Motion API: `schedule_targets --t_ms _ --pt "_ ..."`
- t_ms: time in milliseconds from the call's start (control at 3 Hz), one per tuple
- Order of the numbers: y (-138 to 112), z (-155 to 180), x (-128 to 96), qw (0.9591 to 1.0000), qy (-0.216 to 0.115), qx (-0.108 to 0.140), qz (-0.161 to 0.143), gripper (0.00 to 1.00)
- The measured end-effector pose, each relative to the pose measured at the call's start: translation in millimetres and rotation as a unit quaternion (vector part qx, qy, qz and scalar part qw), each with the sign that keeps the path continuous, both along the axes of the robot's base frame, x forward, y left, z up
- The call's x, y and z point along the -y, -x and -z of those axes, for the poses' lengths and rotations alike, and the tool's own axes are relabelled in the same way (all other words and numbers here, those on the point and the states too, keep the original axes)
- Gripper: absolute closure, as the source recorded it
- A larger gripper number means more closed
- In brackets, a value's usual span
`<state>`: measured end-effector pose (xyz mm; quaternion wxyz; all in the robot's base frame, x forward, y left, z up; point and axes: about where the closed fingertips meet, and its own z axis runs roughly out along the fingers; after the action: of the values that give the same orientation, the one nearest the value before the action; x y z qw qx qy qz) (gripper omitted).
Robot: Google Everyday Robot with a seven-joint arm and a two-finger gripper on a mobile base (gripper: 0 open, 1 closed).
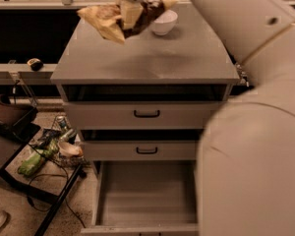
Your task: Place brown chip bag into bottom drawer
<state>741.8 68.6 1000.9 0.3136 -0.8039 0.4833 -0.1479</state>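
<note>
Grey cabinet top (187, 53); above, pincer (130, 10) clamps crinkly brown chip bag (103, 21).

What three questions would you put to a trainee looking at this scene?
1. True or false: the gripper, at the top of the view, holds the chip bag above the cabinet top.
2. Which drawer is pulled far out, showing its bare floor? A) the top one B) the middle one C) the bottom drawer
3. Fill in: on the cabinet, just right of the bag, stands a white ____.

Key: 1 true; 2 C; 3 bowl.
</note>
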Motion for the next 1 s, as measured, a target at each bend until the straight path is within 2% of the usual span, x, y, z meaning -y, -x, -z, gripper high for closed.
schedule_targets --t_ms 333,667,1000 --pt "61.0 -29.2 28.2 0.9967 -0.075 -0.004 0.03 1.0" --pt "161.6 -72.4 14.5 0.9791 -0.2 -0.003 0.037 1.0" --pt "221.3 -64.2 17.7 0.9696 -0.241 -0.008 0.045 1.0"
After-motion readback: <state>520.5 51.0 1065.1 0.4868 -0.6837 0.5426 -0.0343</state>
